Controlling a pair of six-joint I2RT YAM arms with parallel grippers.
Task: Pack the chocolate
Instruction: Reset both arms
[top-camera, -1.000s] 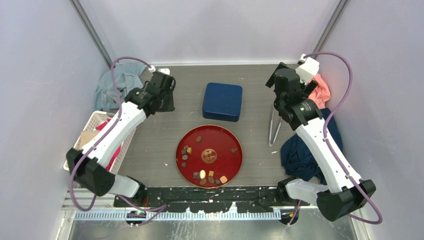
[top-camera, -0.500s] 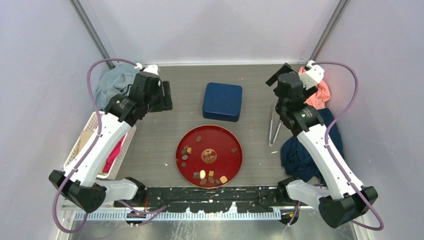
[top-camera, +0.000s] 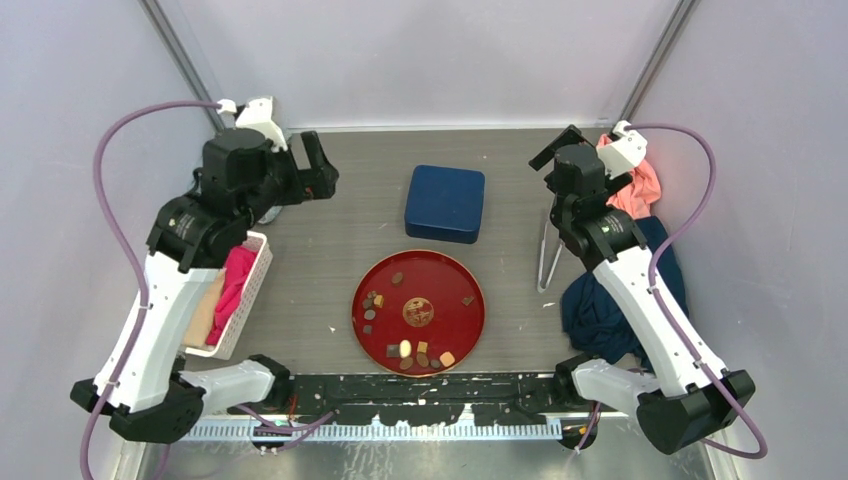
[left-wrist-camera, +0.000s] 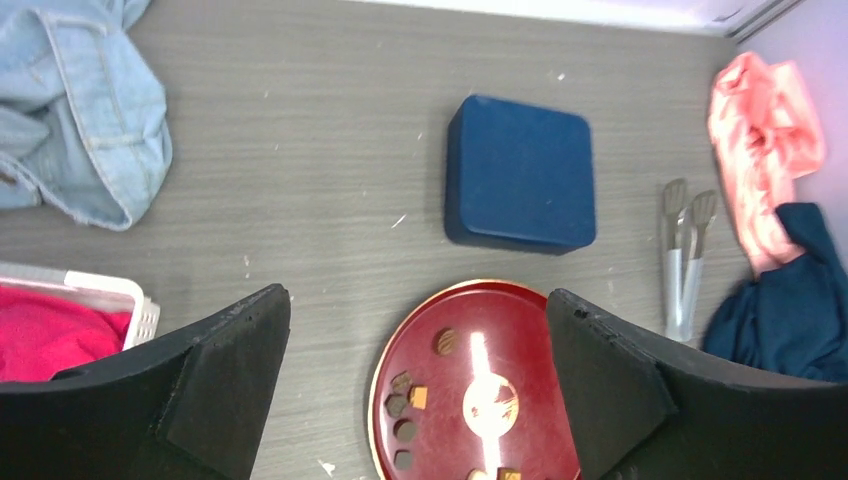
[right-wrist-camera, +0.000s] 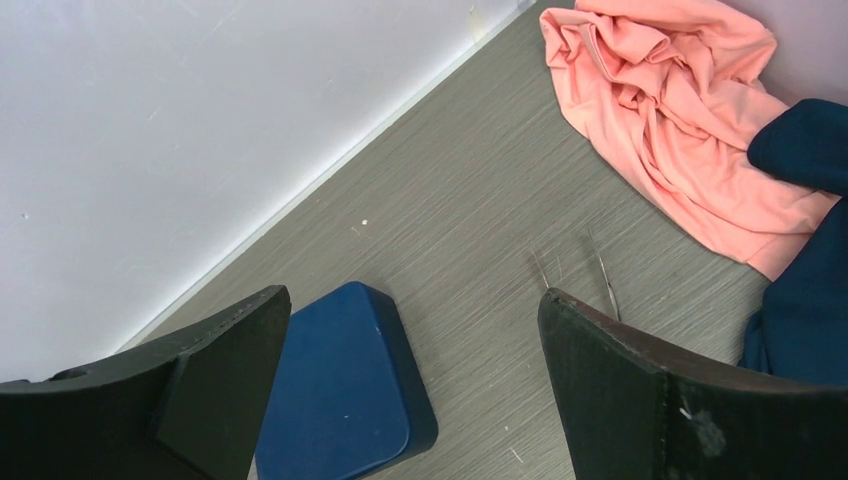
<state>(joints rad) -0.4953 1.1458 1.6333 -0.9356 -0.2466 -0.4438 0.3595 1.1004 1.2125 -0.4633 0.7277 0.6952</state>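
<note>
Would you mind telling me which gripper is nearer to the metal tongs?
Right. The right gripper hangs just beyond the far end of the tongs; the left gripper is across the table, past the blue box.

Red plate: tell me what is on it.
Small chocolate pieces, brown, tan and cream, lie scattered on the red plate around its gold emblem. Nothing covers them in the top view.

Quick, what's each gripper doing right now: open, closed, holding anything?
The left gripper is open, holding nothing.
The right gripper is open, holding nothing.
</note>
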